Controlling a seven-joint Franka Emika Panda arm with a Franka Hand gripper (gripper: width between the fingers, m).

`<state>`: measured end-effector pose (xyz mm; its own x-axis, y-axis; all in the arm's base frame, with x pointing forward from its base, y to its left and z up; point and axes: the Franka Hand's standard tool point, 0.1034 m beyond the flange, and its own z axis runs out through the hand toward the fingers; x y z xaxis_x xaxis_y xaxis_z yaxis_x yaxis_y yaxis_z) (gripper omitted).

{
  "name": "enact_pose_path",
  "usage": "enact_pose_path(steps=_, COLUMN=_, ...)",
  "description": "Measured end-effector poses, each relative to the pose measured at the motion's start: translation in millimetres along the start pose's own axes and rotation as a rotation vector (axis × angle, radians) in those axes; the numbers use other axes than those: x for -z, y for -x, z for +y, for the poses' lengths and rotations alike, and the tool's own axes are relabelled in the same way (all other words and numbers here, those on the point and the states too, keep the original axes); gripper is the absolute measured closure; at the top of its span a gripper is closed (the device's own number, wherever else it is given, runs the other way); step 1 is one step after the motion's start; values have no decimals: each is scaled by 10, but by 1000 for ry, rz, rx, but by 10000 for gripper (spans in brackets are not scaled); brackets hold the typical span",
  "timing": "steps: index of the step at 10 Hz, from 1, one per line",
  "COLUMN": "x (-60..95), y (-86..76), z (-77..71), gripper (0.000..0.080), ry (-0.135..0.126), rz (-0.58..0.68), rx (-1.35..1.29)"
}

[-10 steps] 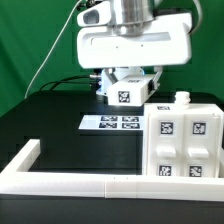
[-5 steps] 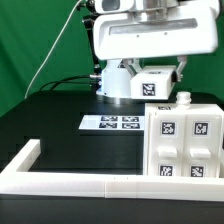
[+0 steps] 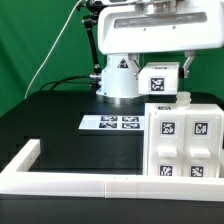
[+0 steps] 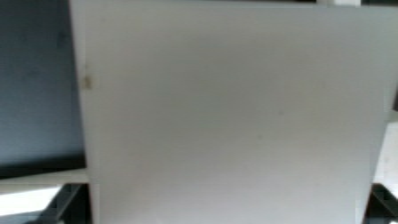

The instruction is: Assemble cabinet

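The cabinet body [image 3: 183, 140] is a white blocky box with several black-and-white tags, standing at the exterior view's right. A small knob [image 3: 183, 98] sticks up from its top. My gripper [image 3: 164, 68] hangs above the body's near-left corner, shut on a white cabinet part [image 3: 163, 79] that bears one tag. The part is in the air, just above the body's top and apart from it. In the wrist view the held part [image 4: 222, 110] fills nearly the whole picture as a plain white face, with the dark fingertips [image 4: 59, 205] at its sides.
The marker board [image 3: 112, 123] lies flat on the black table to the left of the cabinet body. A long white rail frame [image 3: 60, 180] borders the table's front and left. The arm's white base [image 3: 120, 78] stands behind. A green backdrop is at the rear.
My gripper has risen and moved toward the exterior view's right with the white part in it, from above the marker board to above the cabinet body's corner.
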<state>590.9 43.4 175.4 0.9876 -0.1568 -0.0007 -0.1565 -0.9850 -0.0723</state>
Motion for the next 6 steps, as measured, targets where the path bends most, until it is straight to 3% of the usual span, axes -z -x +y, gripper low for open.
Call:
enact_pose_path(steps=1, x=24, y=-64, z=-54, gripper=242, ry=14, rz=13, rx=35)
enact_pose_path(steps=3, x=-14, y=-152, z=-85, gripper=242, ry=14, rz=0, rx=103)
enact_pose_path(steps=6, x=-37, y=-148, z=-102, gripper=242, ry=18, rz=1, rx=108)
